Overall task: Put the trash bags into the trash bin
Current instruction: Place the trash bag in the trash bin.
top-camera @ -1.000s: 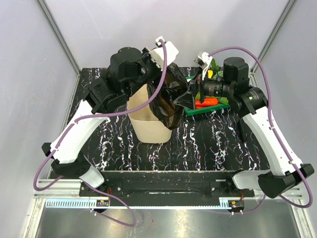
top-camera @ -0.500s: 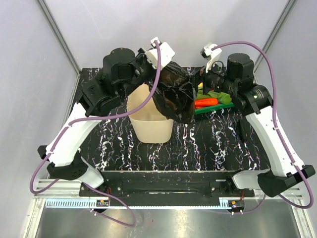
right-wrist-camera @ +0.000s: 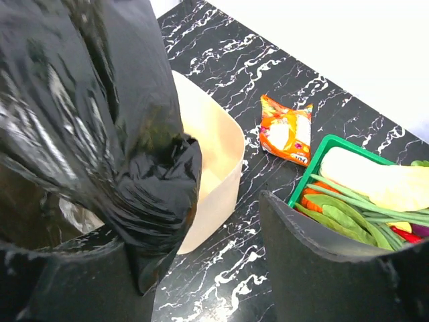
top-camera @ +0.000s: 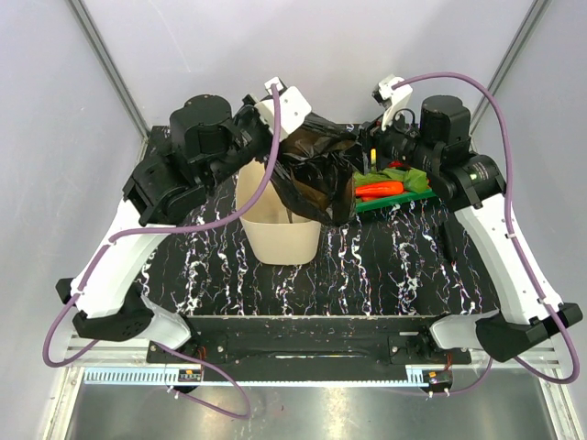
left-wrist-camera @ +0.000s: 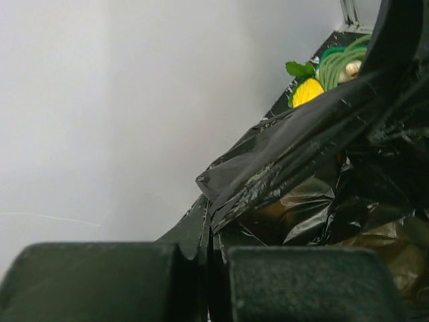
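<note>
Here the left gripper (left-wrist-camera: pixel 211 268) is pinched tight on a fold of the trash bag (top-camera: pixel 316 179). It holds the crinkled black sheet over the far right rim of the trash bin (top-camera: pixel 275 234), partly spilling outside. The right gripper (right-wrist-camera: pixel 208 268), jaws apart, sits just right of the bin, the bag draped against one finger. An orange snack wrapper (right-wrist-camera: pixel 287 131) lies near the bin, and a green vegetable tray (top-camera: pixel 404 197) stands to its right.

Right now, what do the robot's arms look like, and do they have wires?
The left arm and right arm both have smooth white shells with chunky, round black joints. A purple cable loops over each one. The fingers are flat, dark and a bit rough.
</note>
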Robot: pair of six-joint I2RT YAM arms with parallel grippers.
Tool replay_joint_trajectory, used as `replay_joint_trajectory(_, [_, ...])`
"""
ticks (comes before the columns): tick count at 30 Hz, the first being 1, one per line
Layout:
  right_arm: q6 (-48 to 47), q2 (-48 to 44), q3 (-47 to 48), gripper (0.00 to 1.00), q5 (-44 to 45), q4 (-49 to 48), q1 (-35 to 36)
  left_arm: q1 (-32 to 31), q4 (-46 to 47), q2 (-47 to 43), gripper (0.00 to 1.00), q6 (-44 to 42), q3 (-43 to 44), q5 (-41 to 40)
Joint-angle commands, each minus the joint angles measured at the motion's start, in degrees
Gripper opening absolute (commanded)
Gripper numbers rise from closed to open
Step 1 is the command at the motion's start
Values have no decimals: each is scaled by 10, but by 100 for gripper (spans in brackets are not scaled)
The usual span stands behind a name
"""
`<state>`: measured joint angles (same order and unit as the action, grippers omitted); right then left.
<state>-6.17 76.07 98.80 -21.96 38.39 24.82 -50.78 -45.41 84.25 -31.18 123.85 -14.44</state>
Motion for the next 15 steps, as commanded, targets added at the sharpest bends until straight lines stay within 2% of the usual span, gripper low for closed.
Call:
replay_joint_trajectory(1, [17,0,24,62,-10,-45,3,1,-1,-22,0,-7,-32,18])
replay_joint_trajectory(3, [21,7,31,68,-34,-46,3,1,0,-30,0,-7,-48,26])
replay_joint_trajectory(5, [38,14,37,80,-61,-48,3,1,-1,-35,0,-5,-59,36])
replay_joint_trajectory(7, [49,23,40,83,-75,-50,2,0,-2,-35,0,1,-63,43])
replay_joint_trajectory(9, [56,34,46,81,-64,-52,3,1,-6,-32,0,1,-63,51])
replay_joint_trajectory(15, [42,47,49,57,-22,-39,3,1,-6,-35,0,0,-59,58])
